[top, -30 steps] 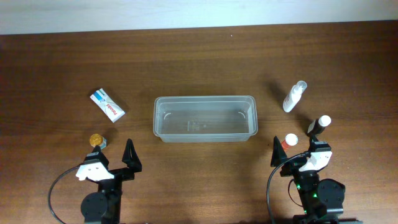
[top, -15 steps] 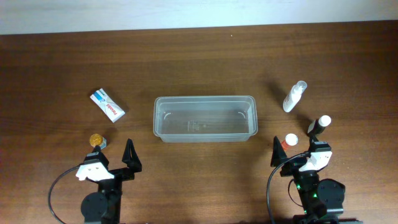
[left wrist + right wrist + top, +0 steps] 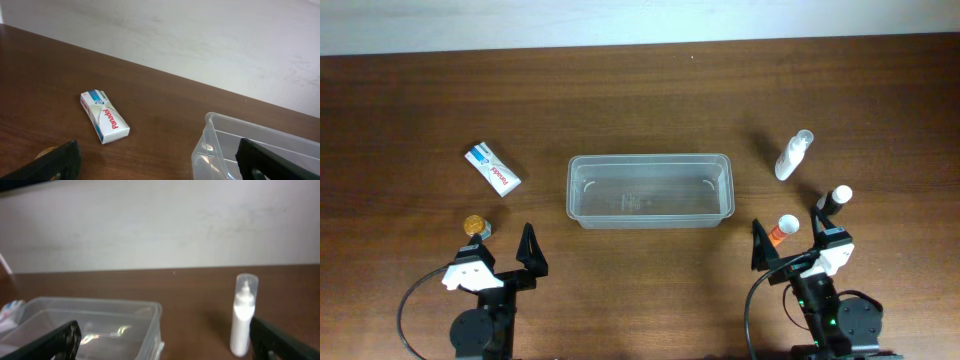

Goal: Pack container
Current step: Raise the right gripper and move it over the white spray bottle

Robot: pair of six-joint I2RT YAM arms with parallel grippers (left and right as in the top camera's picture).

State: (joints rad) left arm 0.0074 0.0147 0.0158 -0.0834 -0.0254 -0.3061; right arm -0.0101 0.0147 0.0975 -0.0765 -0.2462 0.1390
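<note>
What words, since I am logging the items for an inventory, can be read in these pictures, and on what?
"panadol": red letters on the white box, left wrist view.
Fine print on the box's blue stripe: too small to read.
Moulded marks in the container floor: too faint to read.
Spray bottle: no text shows.

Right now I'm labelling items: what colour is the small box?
The box is white with blue trim and red lettering, clearest in the left wrist view.
</note>
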